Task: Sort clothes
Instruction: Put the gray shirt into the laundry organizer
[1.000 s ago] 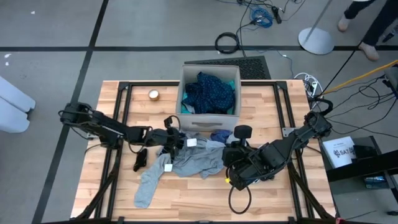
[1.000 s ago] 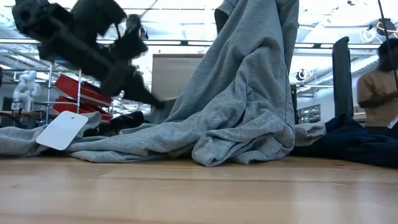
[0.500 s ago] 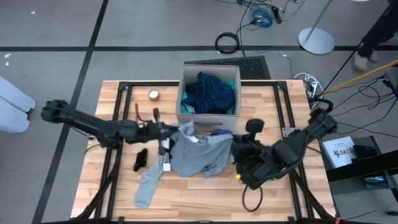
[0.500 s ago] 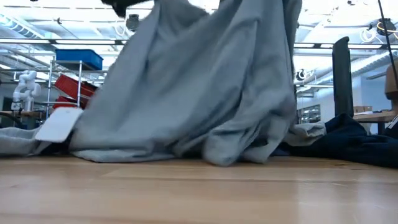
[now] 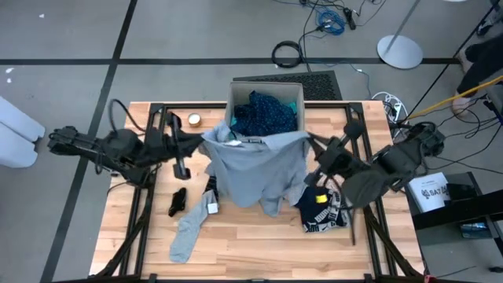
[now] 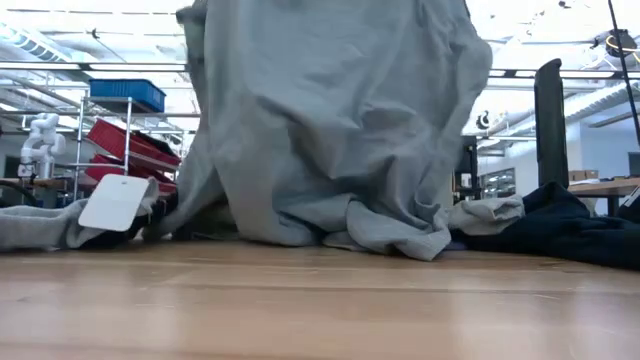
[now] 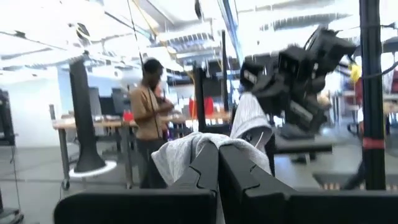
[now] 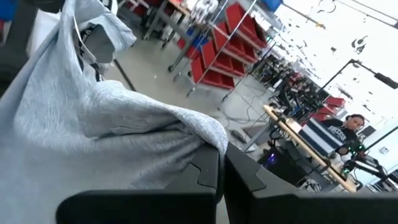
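The grey garment (image 5: 255, 169) hangs stretched between the left gripper (image 5: 211, 140) and right gripper (image 5: 308, 138), both clenched on its top corners.

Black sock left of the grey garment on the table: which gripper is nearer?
Left. The left gripper holds the grey garment high above the table, on the black sock's side; the right gripper clamps the garment's far corner, across the spread cloth.

We see the large grey fabric garment (image 5: 255, 169) lifted and spread mid-table, its hem trailing on wood; a grey sock (image 5: 189, 229) lies near-left.
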